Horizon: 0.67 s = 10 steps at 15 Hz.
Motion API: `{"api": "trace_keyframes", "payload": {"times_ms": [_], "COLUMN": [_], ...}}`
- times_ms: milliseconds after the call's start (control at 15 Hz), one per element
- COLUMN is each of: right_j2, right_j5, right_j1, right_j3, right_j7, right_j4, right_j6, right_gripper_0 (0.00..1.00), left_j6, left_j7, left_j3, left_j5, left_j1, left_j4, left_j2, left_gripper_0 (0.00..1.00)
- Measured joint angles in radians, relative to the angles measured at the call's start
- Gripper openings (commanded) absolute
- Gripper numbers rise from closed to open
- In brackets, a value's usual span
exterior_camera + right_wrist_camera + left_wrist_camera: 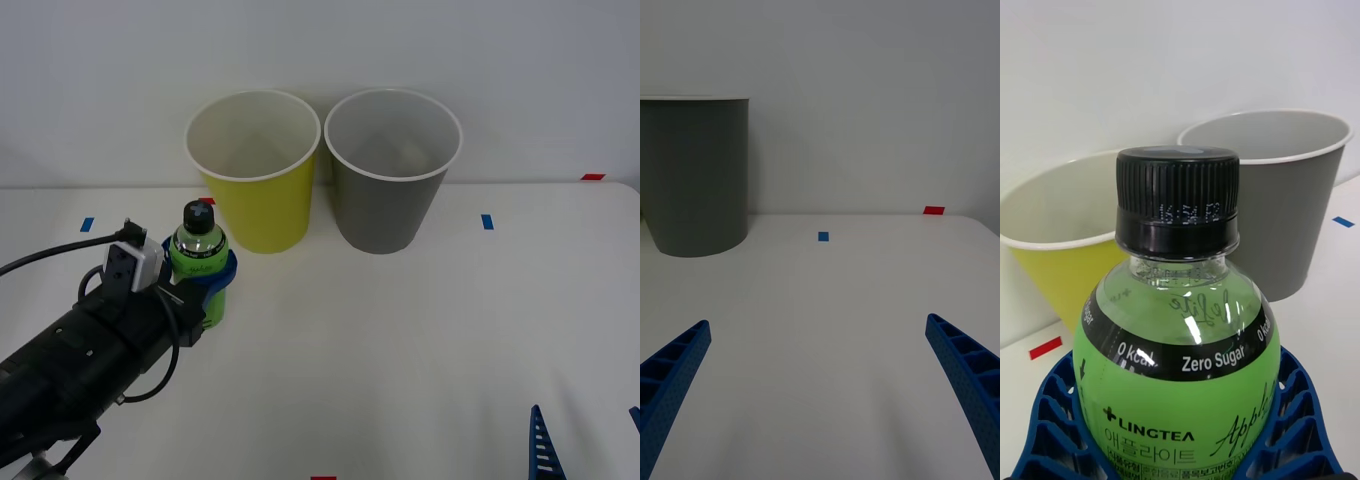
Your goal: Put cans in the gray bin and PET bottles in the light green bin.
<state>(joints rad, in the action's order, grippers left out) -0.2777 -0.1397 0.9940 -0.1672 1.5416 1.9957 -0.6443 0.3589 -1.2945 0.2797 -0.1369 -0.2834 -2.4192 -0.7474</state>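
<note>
1. My left end effector (pixel 212 283) is clamped around the green bottle (pixel 200 262), its blue fingers (pixel 1296 420) hugging the label on both sides; the bottle is upright with its black cap on.
2. The bottle sits at about 7 o'clock from the light green bin (pixel 254 168), near it but not touching. I cannot tell whether its base rests on the surface or is just lifted off it.
3. The gray bin (pixel 391 167) stands just beside the light green one, at its 3 o'clock. What I see of both interiors looks bare.
4. My right end effector (pixel 818 390) waits with fingers spread wide, low at 5 o'clock of the front view.
5. My judgement: the grasp is done; any lift still needed, the carry over the lime rim and the release are left. I see no cans.
</note>
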Motion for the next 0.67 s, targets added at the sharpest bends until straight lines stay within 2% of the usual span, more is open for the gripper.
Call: {"api": "trace_keyframes", "payload": {"times_ms": [200,400,533,667], "right_j2": [0.0,0.0,0.0,0.0], "right_j5": [0.0,0.0,0.0,0.0], "right_j1": [0.0,0.0,0.0,0.0], "right_j3": [0.0,0.0,0.0,0.0], "right_j7": [0.0,0.0,0.0,0.0], "right_j4": [0.0,0.0,0.0,0.0], "right_j6": [0.0,0.0,0.0,0.0], "right_gripper_0": [1.0,1.0,1.0,1.0], "left_j6": [0.14,0.16,0.205,0.319], "left_j7": [-0.014,-0.092,-0.148,-0.213], "left_j3": [-0.077,-0.143,-0.194,-0.265], "left_j5": [-0.01,-0.045,-0.117,-0.218], "left_j1": [-0.002,-0.001,0.009,0.035], "left_j4": [-0.094,-0.115,-0.132,-0.17], "left_j2": [0.056,0.118,0.159,0.198], "left_gripper_0": [0.0,0.0,0.0,0.0]}}
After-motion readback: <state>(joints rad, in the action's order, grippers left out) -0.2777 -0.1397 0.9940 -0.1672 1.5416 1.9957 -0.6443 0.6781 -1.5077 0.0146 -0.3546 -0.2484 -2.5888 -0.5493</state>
